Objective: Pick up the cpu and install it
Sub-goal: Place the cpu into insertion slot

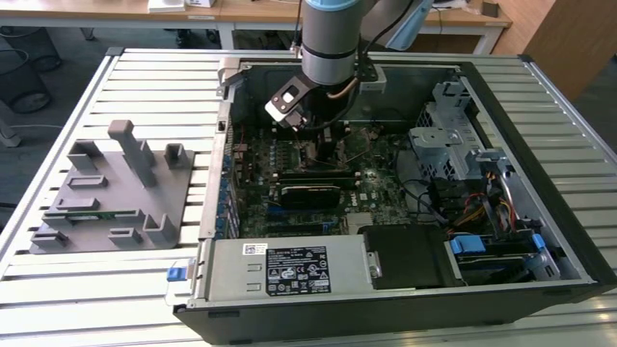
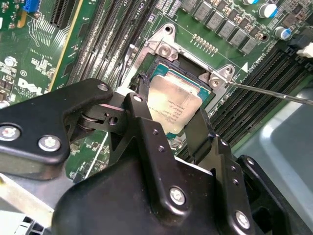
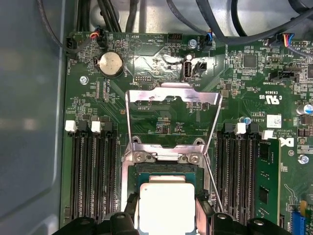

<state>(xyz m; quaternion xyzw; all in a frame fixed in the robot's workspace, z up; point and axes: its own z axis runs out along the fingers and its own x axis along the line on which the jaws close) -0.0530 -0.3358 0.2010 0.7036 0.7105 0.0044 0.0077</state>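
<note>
The cpu is a flat square chip with a silver-grey top. It sits between my gripper's black fingers, which are shut on its two sides. It hangs right over the open socket on the green motherboard, slightly tilted in the second wrist view. The socket's metal load plate is flipped up, and its thin lever sticks out to one side. In the first wrist view the cpu covers most of the socket frame. In the exterior view my gripper reaches down into the open computer case.
Memory slots flank the socket, with a green memory stick in one. A black block lies on the board below the arm. A grey fixture tray stands at the exterior view's left. Drive cage and cables fill the case's right.
</note>
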